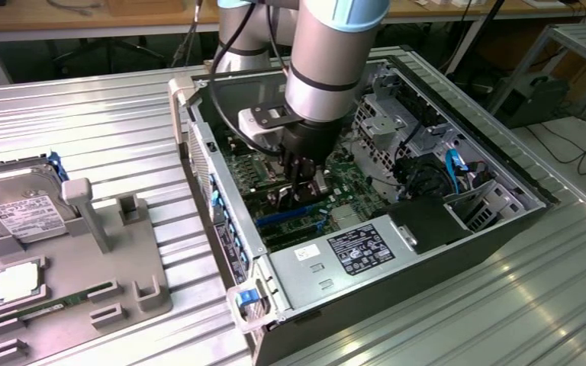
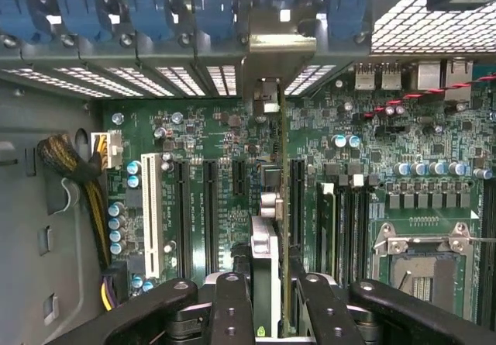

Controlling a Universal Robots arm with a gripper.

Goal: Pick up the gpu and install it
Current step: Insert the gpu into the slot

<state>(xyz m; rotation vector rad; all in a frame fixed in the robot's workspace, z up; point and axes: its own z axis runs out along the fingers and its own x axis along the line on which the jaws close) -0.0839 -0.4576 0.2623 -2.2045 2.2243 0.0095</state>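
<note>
My gripper (image 1: 304,181) reaches down into the open computer case (image 1: 497,206), over the green motherboard (image 1: 349,179). In the wrist view my gripper (image 2: 271,310) is shut on the gpu (image 2: 267,240), a thin card seen edge-on between the two black fingers (image 2: 231,306). The card stands upright over the motherboard (image 2: 209,136), beside the long black expansion slots (image 2: 210,205). Its silvery end bracket (image 2: 273,58) lies against the case's rear slot openings. In the exterior view the gpu (image 1: 291,200) shows as a dark card under the fingers. Whether it is seated in a slot I cannot tell.
A power supply (image 1: 349,255) fills the case's near end, and drive cages (image 1: 390,122) and cables (image 1: 445,171) line its far side. On the exterior view's left a grey fixture (image 1: 120,259) holds a hard drive (image 1: 24,213), a processor (image 1: 18,282) and a memory stick (image 1: 49,309).
</note>
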